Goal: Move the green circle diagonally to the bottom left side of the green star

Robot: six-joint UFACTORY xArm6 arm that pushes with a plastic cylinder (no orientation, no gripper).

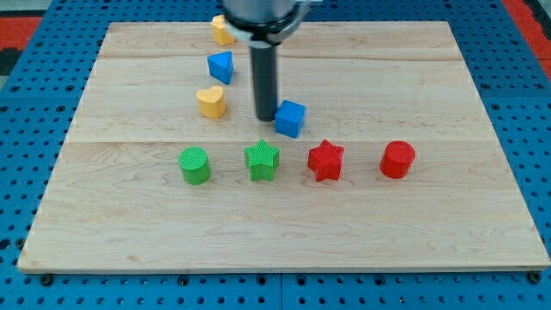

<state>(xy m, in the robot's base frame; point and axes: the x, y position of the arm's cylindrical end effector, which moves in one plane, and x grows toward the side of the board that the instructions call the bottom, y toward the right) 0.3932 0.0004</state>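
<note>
Camera view: pale wooden board (129,232) on a blue pegboard table (26,129). On it a green ribbed circle block (195,165) sits just left of the green star block (262,161), level with it — then a red star block (325,160) and a red cylinder block (398,160). My tip (264,118) stands low behind the green star, touching or just beside the blue cube block (291,118), apart from the green circle; it holds nothing. Left of the rod: yellow heart block (211,102), blue angular block (220,65), yellow block (222,30).
</note>
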